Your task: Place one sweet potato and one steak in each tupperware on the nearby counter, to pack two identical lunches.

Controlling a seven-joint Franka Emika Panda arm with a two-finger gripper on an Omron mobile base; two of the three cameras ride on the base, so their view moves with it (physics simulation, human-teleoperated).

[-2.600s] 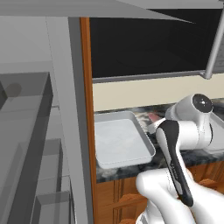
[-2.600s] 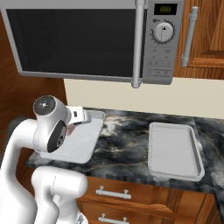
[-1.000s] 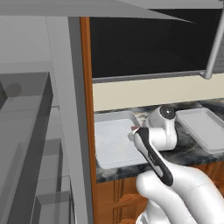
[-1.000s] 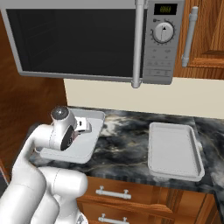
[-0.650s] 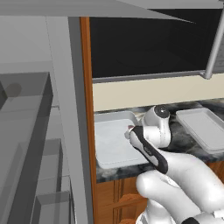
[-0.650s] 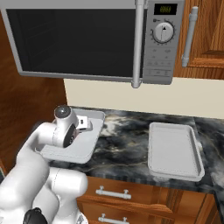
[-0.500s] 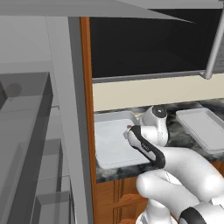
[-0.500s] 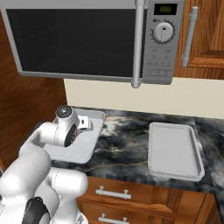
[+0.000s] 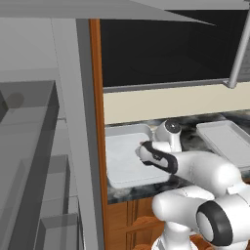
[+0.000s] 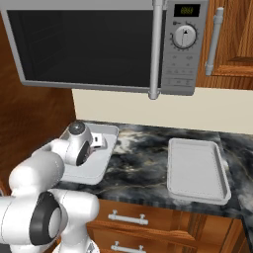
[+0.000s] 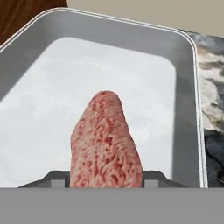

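My gripper (image 11: 106, 178) was clamped on a pink-red marbled steak (image 11: 105, 140), held over the left tupperware (image 11: 183, 109), a white-grey tray by the wood panel at the counter's (image 10: 143, 173) left end. The arm's hand hung over that tray below the microwave (image 10: 99, 44). The second tupperware (image 10: 197, 170) sat well apart to the right.

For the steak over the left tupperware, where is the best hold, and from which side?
Hold the steak across its thin faces at one end, approached end-on, as the pincer does now. It is a flat slab, so its narrow thickness fits between the fingers while its length hangs free over the tupperware.
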